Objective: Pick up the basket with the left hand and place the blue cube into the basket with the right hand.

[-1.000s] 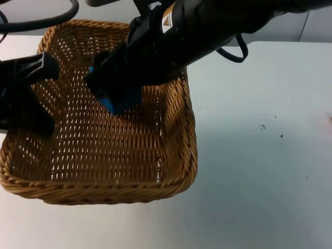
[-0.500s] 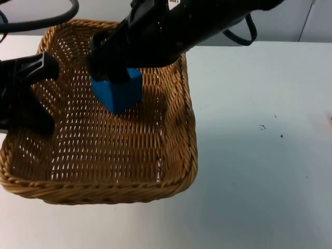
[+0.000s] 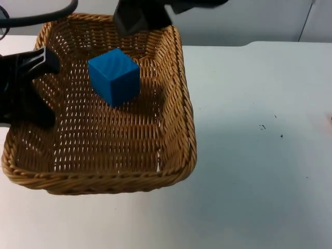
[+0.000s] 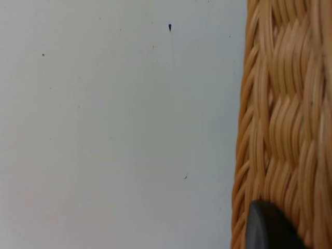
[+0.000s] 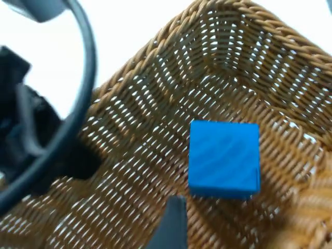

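blue cube (image 3: 114, 76): loose on basket (image 3: 171, 171) floor near far rim; likely light, rigid, flat-faced | left gripper (image 3: 26, 88): clamped on left rim, stiff wicker | right gripper (image 3: 140, 15): above far rim, empty, opening unclear

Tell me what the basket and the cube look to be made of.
Basket: woven wicker or rattan, tan, with a faint sheen; strands cross visibly and light shows through the gaps. Cube: solid blue, matte, with crisp edges and faint streaks on its faces; probably plastic or foam, but the look leaves that open.
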Robot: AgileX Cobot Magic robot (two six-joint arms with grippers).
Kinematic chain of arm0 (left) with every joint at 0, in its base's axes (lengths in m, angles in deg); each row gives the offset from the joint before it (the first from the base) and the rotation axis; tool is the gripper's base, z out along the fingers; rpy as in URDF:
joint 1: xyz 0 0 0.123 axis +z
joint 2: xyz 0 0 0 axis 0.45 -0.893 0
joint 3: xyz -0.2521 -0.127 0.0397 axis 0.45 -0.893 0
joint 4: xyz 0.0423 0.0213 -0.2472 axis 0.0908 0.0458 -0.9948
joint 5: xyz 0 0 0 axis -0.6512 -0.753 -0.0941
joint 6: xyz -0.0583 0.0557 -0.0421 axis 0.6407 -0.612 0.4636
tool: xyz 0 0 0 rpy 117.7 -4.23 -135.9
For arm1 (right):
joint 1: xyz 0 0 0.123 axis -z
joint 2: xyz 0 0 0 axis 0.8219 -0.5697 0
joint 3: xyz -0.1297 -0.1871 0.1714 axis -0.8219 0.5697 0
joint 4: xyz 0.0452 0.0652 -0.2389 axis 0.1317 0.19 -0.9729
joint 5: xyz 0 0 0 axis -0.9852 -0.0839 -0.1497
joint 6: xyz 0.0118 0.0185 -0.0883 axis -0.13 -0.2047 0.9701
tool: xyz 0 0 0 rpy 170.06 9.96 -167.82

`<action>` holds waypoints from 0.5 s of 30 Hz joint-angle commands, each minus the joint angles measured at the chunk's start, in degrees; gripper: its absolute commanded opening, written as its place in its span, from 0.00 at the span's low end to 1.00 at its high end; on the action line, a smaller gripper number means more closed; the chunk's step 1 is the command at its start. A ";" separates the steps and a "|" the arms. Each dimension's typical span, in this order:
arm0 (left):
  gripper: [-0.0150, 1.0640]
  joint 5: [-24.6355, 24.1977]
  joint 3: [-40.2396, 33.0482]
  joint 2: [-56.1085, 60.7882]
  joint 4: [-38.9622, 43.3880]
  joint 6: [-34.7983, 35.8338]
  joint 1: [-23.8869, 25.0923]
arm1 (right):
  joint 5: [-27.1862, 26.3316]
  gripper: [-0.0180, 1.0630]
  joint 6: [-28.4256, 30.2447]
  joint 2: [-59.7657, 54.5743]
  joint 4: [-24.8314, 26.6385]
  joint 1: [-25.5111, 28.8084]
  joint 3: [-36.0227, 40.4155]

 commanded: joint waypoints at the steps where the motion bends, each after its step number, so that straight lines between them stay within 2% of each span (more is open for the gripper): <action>1: 0.01 0.97 1.51 -0.60 -3.01 -1.47 -0.40 | 2.49 0.73 0.35 2.68 -0.46 -0.27 -0.50; 5: 0.01 1.10 4.69 -5.02 -4.82 -3.44 -0.40 | 8.63 0.73 0.35 9.45 -0.33 -0.27 -0.38; 8: 0.01 1.55 5.65 -7.33 -5.77 -4.87 -0.40 | 10.70 0.73 0.35 11.61 -0.33 -0.27 -0.24; 11: 0.01 1.83 6.91 -10.00 -7.23 -6.71 -0.40 | 10.29 0.73 0.46 14.43 -0.23 -0.27 1.59; 15: 0.01 2.40 8.64 -15.65 -13.71 -14.07 -0.40 | 6.37 0.73 0.36 22.20 -0.12 -0.27 9.97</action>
